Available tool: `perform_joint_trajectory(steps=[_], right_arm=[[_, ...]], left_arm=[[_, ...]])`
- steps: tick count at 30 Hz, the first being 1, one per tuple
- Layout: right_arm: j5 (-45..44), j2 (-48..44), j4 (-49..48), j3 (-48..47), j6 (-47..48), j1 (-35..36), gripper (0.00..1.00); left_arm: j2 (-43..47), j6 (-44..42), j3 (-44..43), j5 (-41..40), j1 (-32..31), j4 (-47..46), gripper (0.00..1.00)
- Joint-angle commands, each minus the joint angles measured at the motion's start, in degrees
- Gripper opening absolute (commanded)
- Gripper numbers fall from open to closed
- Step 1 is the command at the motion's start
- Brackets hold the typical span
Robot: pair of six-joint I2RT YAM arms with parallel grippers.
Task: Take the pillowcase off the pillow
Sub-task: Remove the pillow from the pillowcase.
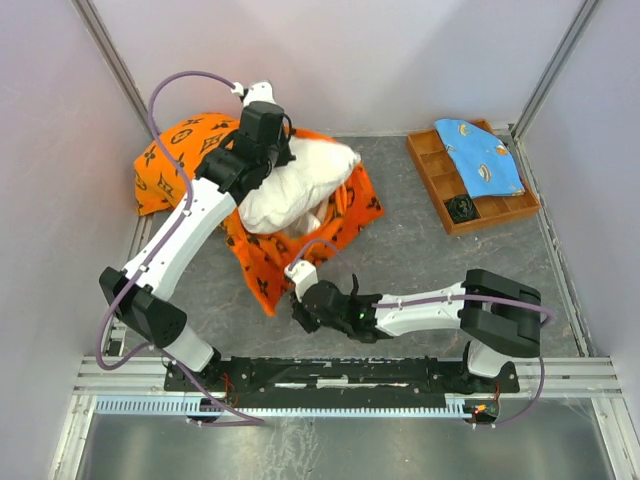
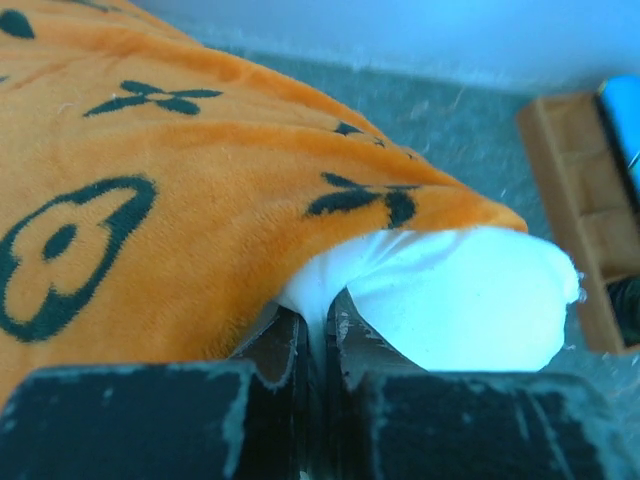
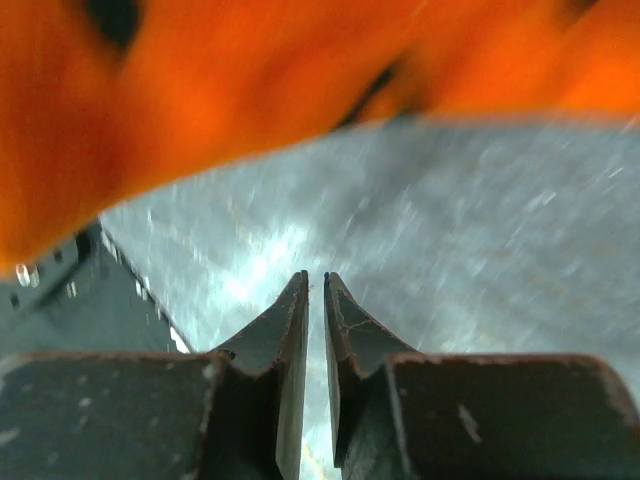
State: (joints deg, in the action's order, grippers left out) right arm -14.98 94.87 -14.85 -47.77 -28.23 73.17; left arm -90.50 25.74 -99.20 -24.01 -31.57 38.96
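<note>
1. Pillow (image 1: 300, 185): far left on table (image 1: 430, 270), its right end protruding from orange pillowcase (image 1: 170, 160).
2. Left gripper (image 2: 318, 312): jaws pinched together on white pillow fabric.
3. Right gripper (image 3: 314, 290): jaws closed to a slit, holding nothing, beside pillowcase's near edge.

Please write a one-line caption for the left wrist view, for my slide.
Left gripper pinches the white pillow where it bulges out of the orange pillowcase.
</note>
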Motion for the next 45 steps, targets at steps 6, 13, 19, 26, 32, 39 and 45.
perform_joint_trajectory(steps=[6, 13, 19, 26, 32, 39, 45], right_arm=[[7.3, -6.9, 3.6, 2.2, 1.4, 0.5, 0.50], [11.8, -28.4, -5.8, 5.9, -19.3, -19.3, 0.99], [15.5, -19.0, -25.1, 6.5, -43.6, -32.7, 0.99], [21.4, 5.6, -56.0, -1.5, -60.0, -35.6, 0.99], [17.0, 6.4, -60.0, -1.6, -57.0, -35.3, 0.99], [23.4, 5.0, -63.2, -4.9, -53.7, -35.3, 0.99], [25.1, 0.0, -60.4, -4.3, -47.3, -33.9, 0.99]], left_arm=[[3.6, -3.5, -3.4, -1.1, 1.1, -17.1, 0.03], [6.5, -2.5, 1.6, 1.7, 1.1, -18.2, 0.03], [8.8, 0.9, 5.9, 4.4, 1.1, -20.9, 0.03], [9.1, 2.5, 6.6, 6.3, 1.1, -20.9, 0.03], [10.4, 2.9, 9.4, 6.0, 1.1, -21.4, 0.03], [10.8, 4.8, 15.5, 5.9, 1.0, -23.4, 0.03], [10.4, 6.6, 21.8, 6.3, 1.1, -25.4, 0.03]])
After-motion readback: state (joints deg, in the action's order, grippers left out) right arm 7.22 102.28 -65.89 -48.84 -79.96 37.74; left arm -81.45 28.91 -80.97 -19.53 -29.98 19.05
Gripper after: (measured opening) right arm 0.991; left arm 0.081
